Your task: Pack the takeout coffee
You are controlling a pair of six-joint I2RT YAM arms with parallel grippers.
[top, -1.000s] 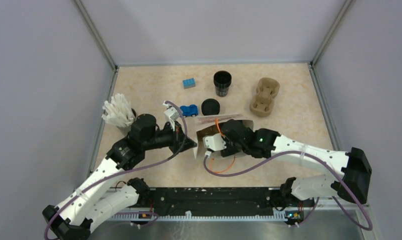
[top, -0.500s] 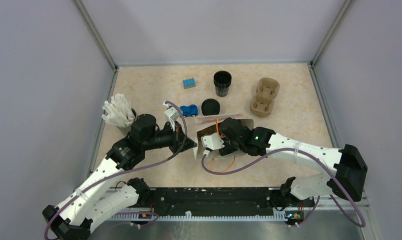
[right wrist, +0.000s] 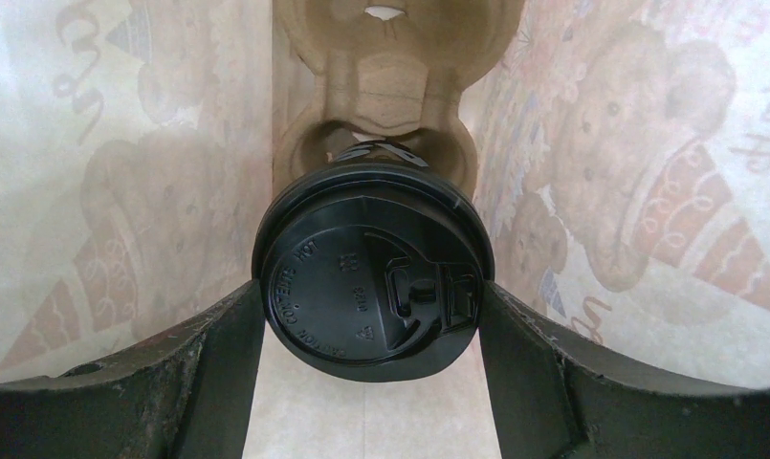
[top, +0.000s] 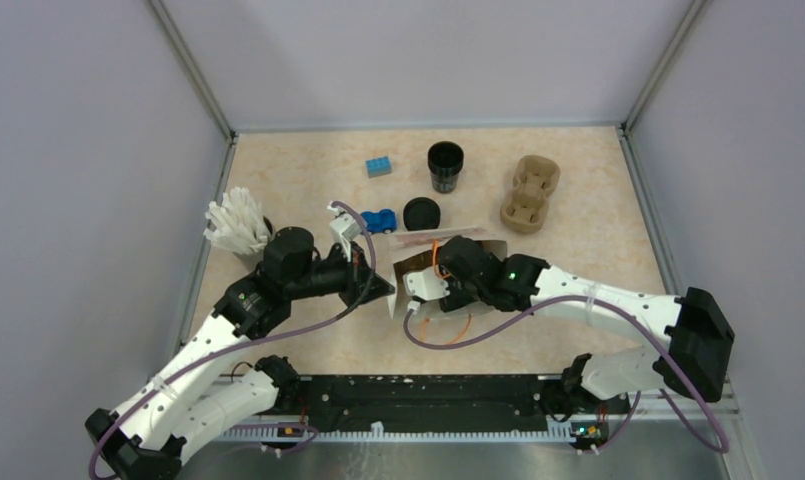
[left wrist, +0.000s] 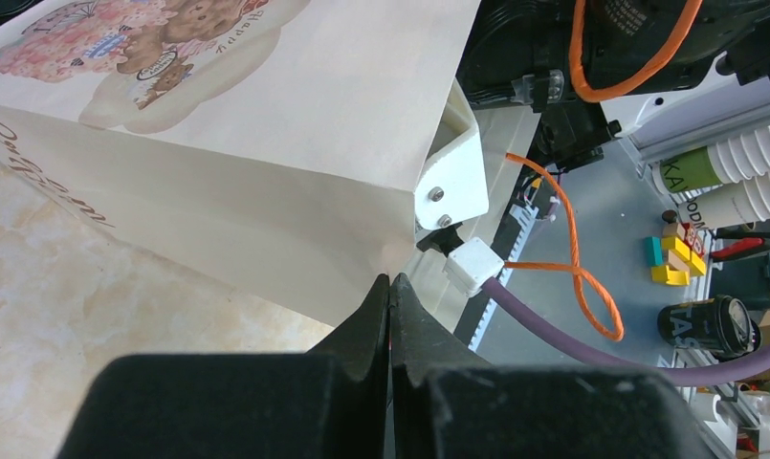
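Tabletop (top: 298,170) in beige marble pattern is lying between grey walls (top: 428,60), carrying an open black cup (top: 445,166), a loose black lid (top: 421,213) and a pulp carrier (top: 530,193) near the back. The left gripper (left wrist: 389,287) is held high, pinching the paper bag (left wrist: 266,143) at its edge. The right gripper (right wrist: 371,292) is stretching into the bag, fingers clamping the lidded black cup (right wrist: 362,258), which is sitting in an inner carrier (right wrist: 385,86).

Black cup (right wrist: 371,287), brown carrier (right wrist: 385,67), cream bag (right wrist: 649,191) printed with brown teddy bears.
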